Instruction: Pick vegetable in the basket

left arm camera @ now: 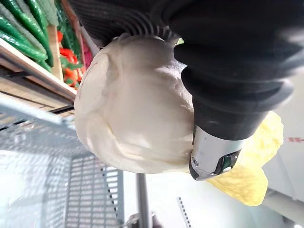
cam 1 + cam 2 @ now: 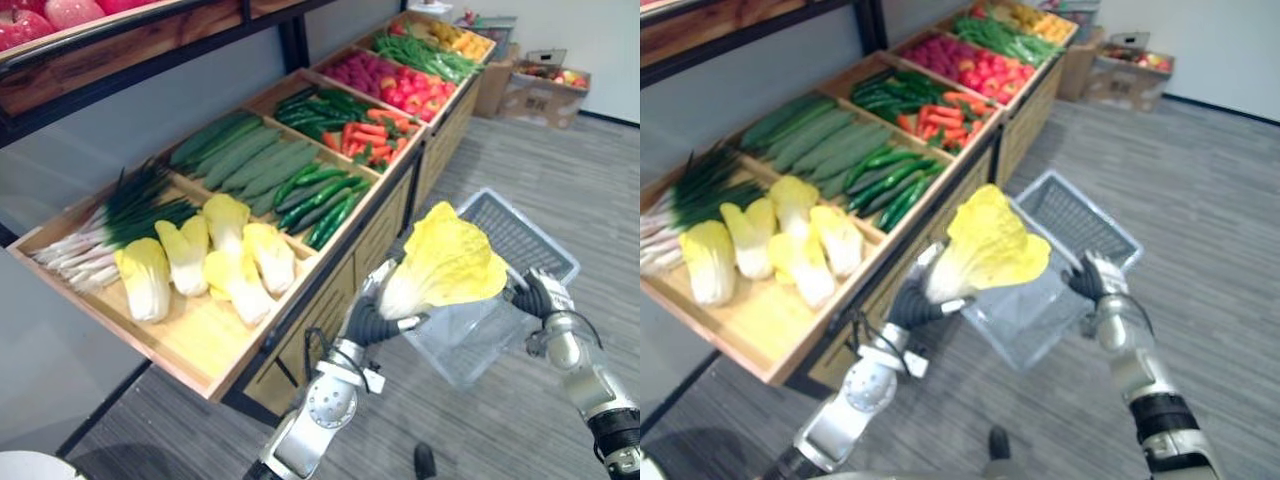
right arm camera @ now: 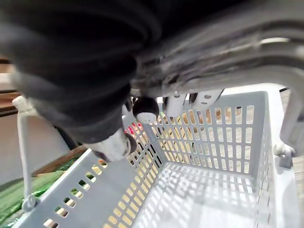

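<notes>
The cabbage (image 2: 445, 265), yellow-leaved with a white base, is in the air directly above the grey basket (image 2: 520, 235), its leafy end over the basket's open top and its base pointing away from the basket toward the wooden produce stand (image 2: 300, 330). The left hand (image 2: 375, 318) holds it by that base; the left wrist view shows the fingers (image 1: 213, 152) curled round the white stalk end and pressed against it. The basket is empty, with slotted walls and floor bare in the right wrist view. It hangs off the floor, and the right hand (image 2: 540, 295), on the side of the basket away from the stand, has its fingers wrapped round the basket's handle (image 3: 223, 66).

On the stand beside the basket, the tray nearest me holds more cabbages (image 2: 210, 260) with spring onions (image 2: 110, 225) beyond them. Farther from me along the stand lie green chillies (image 2: 320, 205), cucumbers (image 2: 250, 160) and carrots (image 2: 370, 140). Cardboard boxes (image 2: 545, 90) sit on the floor well beyond the basket.
</notes>
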